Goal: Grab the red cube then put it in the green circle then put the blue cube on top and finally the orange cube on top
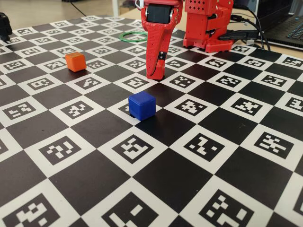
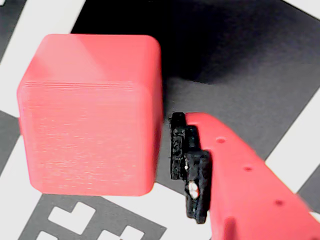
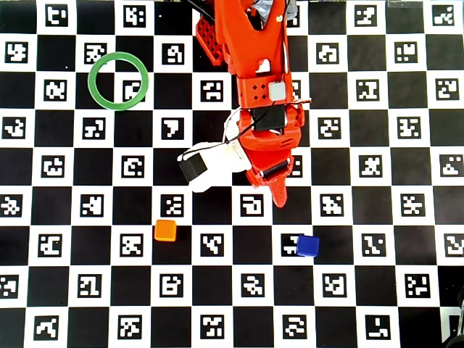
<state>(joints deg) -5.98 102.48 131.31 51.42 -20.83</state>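
Observation:
The red cube (image 2: 90,115) fills the left of the wrist view and rests on the checkered board. One red finger (image 2: 240,175) with its black pad (image 2: 180,150) stands just right of the cube, a thin gap between them; the other finger is out of frame. In the fixed view my gripper (image 1: 155,72) points down onto the board and hides the cube; in the overhead view it (image 3: 279,196) covers the cube too. The blue cube (image 1: 142,105) (image 3: 307,245) lies nearer the front. The orange cube (image 1: 75,61) (image 3: 165,230) lies to the left. The green circle (image 1: 120,36) (image 3: 90,81) is empty at the back, just left of my gripper.
The arm's red base (image 1: 208,23) stands at the back of the marker board (image 1: 199,179). A laptop (image 1: 289,28) and cables lie behind it at the right. A black object (image 1: 4,26) sits at the far left edge. The white wrist camera (image 3: 210,163) juts left from the arm.

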